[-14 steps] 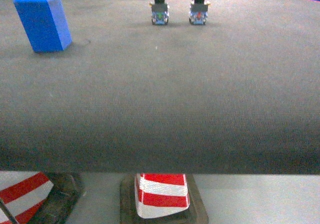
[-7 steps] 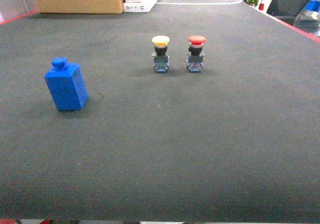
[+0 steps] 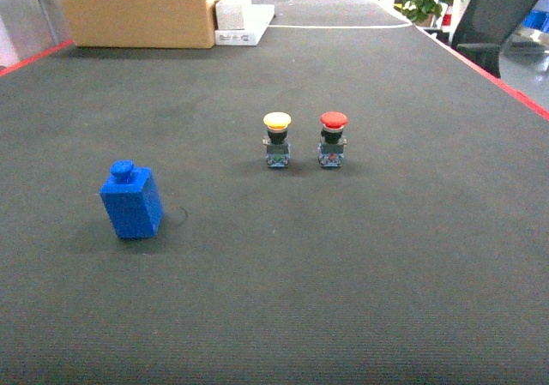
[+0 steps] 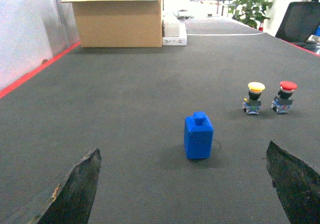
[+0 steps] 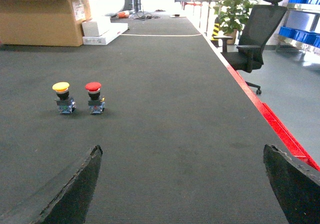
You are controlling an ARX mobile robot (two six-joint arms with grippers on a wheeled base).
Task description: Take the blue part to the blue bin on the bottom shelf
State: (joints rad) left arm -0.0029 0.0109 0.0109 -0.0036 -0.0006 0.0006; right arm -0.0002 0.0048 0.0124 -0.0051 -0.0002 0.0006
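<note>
The blue part, a blue block with a round knob on top, stands upright on the dark mat at the left of the head view. In the left wrist view the blue part stands ahead of my left gripper, whose fingers are wide apart with nothing between them. My right gripper is open too, over bare mat. Neither gripper shows in the head view. Blue bins on a metal shelf show at the top right of the right wrist view.
A yellow push button and a red push button stand side by side mid-mat. A cardboard box sits at the far left. The mat's red edge runs along the right, with an office chair beyond it.
The head view has lifted and pulled back: the mat's front edge and the striped cones below it are gone from view, and the blue part and buttons now sit lower and smaller.
</note>
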